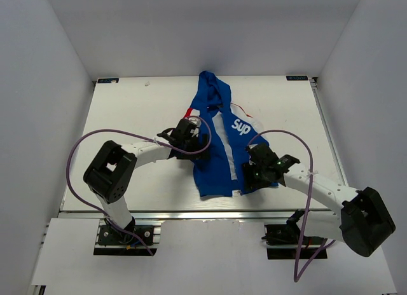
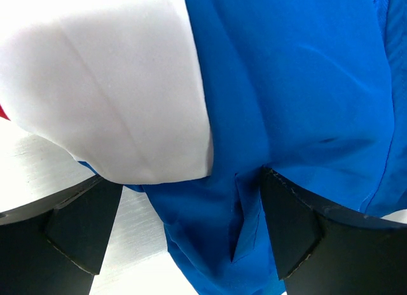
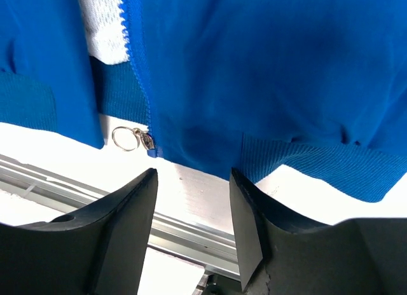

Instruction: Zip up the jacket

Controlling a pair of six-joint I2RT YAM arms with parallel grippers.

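Black fingers (image 3: pixel 251 231) of the right gripper (image 3: pixel 192 180) stood parted just short of the jacket's ribbed hem (image 3: pixel 305 161), holding nothing, with bare desk showing in the gap. Just beyond the left fingertip, the zipper slider and its small metal ring (image 3: pixel 125 138) lay at the bottom end of the zipper teeth (image 3: pixel 137 66). The left gripper (image 2: pixel 191 199) was spread wide over blue fabric and a white sleeve panel, not clamped on either. From above, the jacket (image 1: pixel 213 161) lay spread on the white desk (image 1: pixel 127 117), hood towards the far edge, front unzipped, white "Sup" lettering (image 1: pixel 240 126) showing. The left gripper was at its left edge and the right gripper at its near right corner.
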